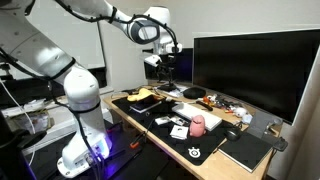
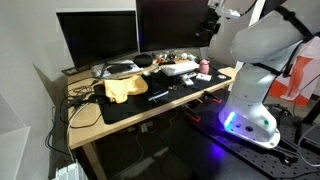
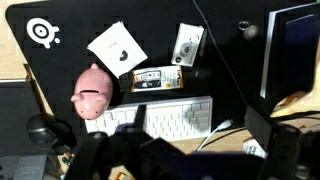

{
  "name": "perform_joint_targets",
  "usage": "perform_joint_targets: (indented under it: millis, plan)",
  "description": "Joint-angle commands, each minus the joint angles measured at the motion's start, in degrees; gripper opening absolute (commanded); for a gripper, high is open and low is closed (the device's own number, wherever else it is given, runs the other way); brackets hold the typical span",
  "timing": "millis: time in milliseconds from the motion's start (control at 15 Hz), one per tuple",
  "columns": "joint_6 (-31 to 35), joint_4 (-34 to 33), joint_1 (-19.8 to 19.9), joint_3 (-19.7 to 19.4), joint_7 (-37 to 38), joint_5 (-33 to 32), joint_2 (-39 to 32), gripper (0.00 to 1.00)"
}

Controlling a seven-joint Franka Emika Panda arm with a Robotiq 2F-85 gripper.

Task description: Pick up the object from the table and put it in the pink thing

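The end effector hangs high above the tabletop, in front of a big dark monitor. In the wrist view its two blurred dark fingers sit at the bottom edge, spread wide apart with nothing between them.

The pink thing rests on a black mat that covers most of the tabletop. It is rounded, and a darker slot shows on its top. It sits just beside one corner of a white keyboard; I cannot tell whether the two touch. In both exterior views the pink thing stands out near the monitor side of the mat, well below the end effector.

Near it on the mat lie a white square card, a small white packet and a flat black-and-orange box. The box sits between the packet and the keyboard. A yellow cloth is heaped at the far end of the mat, well apart from the pink thing.
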State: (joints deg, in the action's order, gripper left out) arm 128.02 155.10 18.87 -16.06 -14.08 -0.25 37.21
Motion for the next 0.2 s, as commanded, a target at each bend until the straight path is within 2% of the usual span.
perform_joint_targets:
  millis: [0,133]
  plan:
    - [-0.36,-0.1,-0.85,-0.78,0.55,-0.98,0.15,1.0]
    - [-0.45,-0.1,-0.84,-0.76,0.54,-1.23,0.13,1.0]
